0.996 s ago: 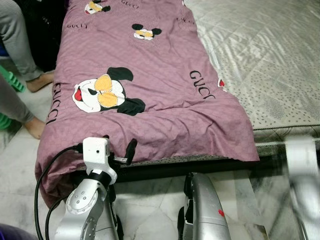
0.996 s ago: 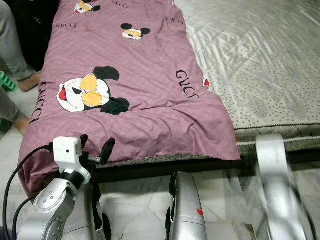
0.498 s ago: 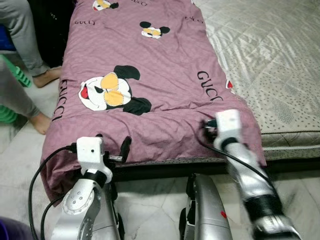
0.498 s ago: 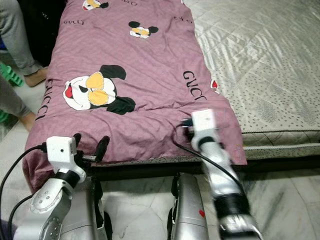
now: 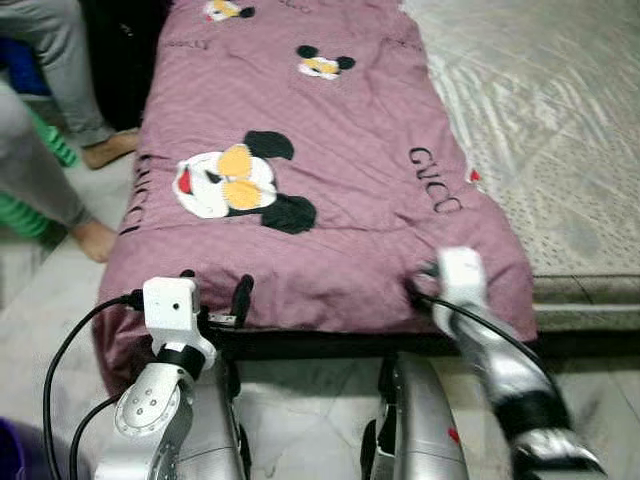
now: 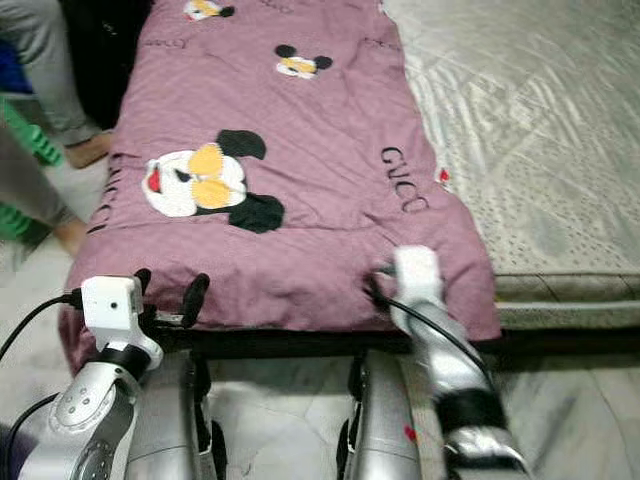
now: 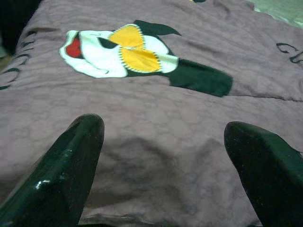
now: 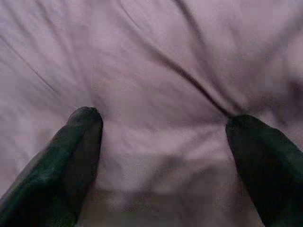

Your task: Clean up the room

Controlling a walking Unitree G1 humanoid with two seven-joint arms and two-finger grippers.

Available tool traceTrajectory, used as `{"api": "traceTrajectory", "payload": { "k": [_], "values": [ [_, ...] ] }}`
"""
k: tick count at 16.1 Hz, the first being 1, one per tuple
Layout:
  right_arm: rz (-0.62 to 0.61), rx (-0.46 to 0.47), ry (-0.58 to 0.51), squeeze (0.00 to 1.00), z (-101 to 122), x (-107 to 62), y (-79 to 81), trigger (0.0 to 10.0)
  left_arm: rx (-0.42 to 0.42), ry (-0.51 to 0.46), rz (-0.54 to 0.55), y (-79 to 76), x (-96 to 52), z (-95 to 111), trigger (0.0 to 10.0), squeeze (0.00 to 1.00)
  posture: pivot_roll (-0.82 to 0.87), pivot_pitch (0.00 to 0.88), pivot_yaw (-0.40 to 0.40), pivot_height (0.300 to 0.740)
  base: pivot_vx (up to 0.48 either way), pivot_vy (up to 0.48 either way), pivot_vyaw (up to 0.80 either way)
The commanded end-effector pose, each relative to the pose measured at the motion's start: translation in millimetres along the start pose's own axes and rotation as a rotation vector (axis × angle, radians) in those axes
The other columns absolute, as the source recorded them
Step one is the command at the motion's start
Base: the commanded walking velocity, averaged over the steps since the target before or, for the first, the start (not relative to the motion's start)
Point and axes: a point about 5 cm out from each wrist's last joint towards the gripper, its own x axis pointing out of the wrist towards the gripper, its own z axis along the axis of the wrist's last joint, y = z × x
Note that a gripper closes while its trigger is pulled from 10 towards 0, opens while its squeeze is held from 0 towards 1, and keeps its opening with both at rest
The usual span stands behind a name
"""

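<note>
Blanket point(image 5: 320, 190) lies lengthwise along the bed point(image 5: 560, 120), running away from robot, near hem draped over the foot edge. Left gripper point(image 5: 213, 291) and right gripper point(image 8: 163, 127), both spread, face that hem at its two corners, right touching cloth.

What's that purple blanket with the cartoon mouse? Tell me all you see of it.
The purple blanket looks like soft quilted cloth, printed with cartoon mouse faces and black lettering. It lies spread along the left side of the mattress, near edge draping over, slightly wrinkled. The left gripper and right gripper, fingers open, meet its near edge.
</note>
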Motion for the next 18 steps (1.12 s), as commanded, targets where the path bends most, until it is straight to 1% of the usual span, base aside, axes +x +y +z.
{"api": "traceTrajectory", "payload": {
  "k": [1, 2, 4, 7, 8, 9, 10, 11, 12, 13, 14, 15, 16, 17, 18],
  "values": [
    [-0.097, 0.022, 0.171, 1.00, -41.5, -12.0, -27.0, 10.0, 0.010, 0.008, 0.009, 1.7, -1.6, -0.9, 10.0, 0.00, 0.02, 0.233, -0.045, 0.545, 0.000, 0.000, 0.00],
    [-0.130, 0.019, 0.194, 1.00, -50.9, -20.2, -36.2, 10.0, 0.011, 0.007, 0.006, 1.8, -0.5, -0.8, 10.0, 0.00, 0.02, 0.230, -0.043, 0.545, 0.000, 0.000, 0.00],
    [-0.174, 0.004, 0.223, 1.00, -66.0, -34.7, -48.5, 10.0, 0.014, 0.007, 0.003, 2.7, 1.7, -0.6, 10.0, 0.00, 0.01, 0.224, -0.039, 0.545, 0.000, 0.000, 0.00],
    [-0.222, -0.003, 0.235, 1.00, -73.7, -47.5, -56.5, 10.0, 0.017, 0.002, -0.002, 2.8, 5.8, 0.2, 10.0, 0.00, 0.00, 0.208, -0.033, 0.545, 0.000, 0.000, 0.00],
    [-0.253, -0.018, 0.228, 1.00, -73.4, -51.0, -60.9, 10.0, 0.018, -0.001, -0.002, 3.6, 8.1, 0.5, 10.0, 0.00, -0.01, 0.193, -0.032, 0.545, 0.000, 0.000, 0.00],
    [-0.308, -0.023, 0.214, 1.00, -71.4, -54.4, -67.8, 10.0, 0.021, -0.007, 0.000, 5.0, 10.7, 1.4, 10.0, 0.00, -0.01, 0.183, -0.031, 0.545, 0.000, 0.000, 0.00],
    [-0.399, -0.057, 0.163, 1.00, -63.2, -58.1, -79.4, 10.0, 0.024, -0.016, 0.004, 6.9, 12.5, 2.8, 10.0, 0.00, -0.01, 0.168, -0.029, 0.545, 0.000, 0.000, 0.00],
    [-0.448, -0.068, 0.131, 1.00, -57.2, -59.5, -85.0, 10.0, 0.027, -0.021, 0.008, 8.1, 13.4, 3.3, 10.0, 0.00, -0.02, 0.160, -0.028, 0.545, 0.000, 0.000, 0.00],
    [-0.479, -0.069, 0.111, 1.00, -51.7, -59.1, -87.7, 10.0, 0.030, -0.023, 0.010, 9.1, 15.9, 3.5, 10.0, 0.00, -0.02, 0.147, -0.027, 0.545, 0.000, 0.000, 0.00],
    [-0.542, -0.058, 0.021, 1.00, -33.2, -58.2, -93.3, 10.0, 0.038, -0.037, 0.026, 12.0, 18.6, 4.9, 10.0, 0.00, -0.02, 0.128, -0.025, 0.545, 0.000, 0.000, 0.00],
    [-0.554, -0.054, -0.001, 1.00, -28.8, -58.0, -94.2, 10.0, 0.040, -0.041, 0.031, 12.7, 19.0, 5.4, 10.0, 0.00, -0.02, 0.128, -0.025, 0.545, 0.000, 0.000, 0.00],
    [-0.536, -0.029, -0.173, 1.00, 2.2, -53.0, -87.9, 10.0, 0.051, -0.076, 0.066, 17.0, 24.9, 10.1, 10.0, 0.00, -0.02, 0.095, -0.026, 0.545, 0.000, 0.000, 0.00],
    [-0.478, 0.009, -0.271, 1.00, 19.3, -49.9, -78.2, 10.0, 0.061, -0.099, 0.091, 20.2, 27.9, 13.9, 10.0, 0.00, -0.03, 0.080, -0.025, 0.545, 0.000, 0.000, 0.00],
    [-0.359, 0.051, -0.380, 1.00, 39.1, -45.2, -59.4, 10.0, 0.067, -0.121, 0.113, 24.4, 32.4, 17.6, 10.0, 0.00, -0.03, 0.062, -0.024, 0.545, 0.000, 0.000, 0.00],
    [-0.182, 0.074, -0.480, 1.00, 57.9, -42.1, -31.5, 10.0, 0.078, -0.136, 0.127, 28.8, 37.7, 19.9, 10.0, 0.00, -0.03, 0.041, -0.024, 0.545, 0.000, 0.000, 0.00]
  ]
}}
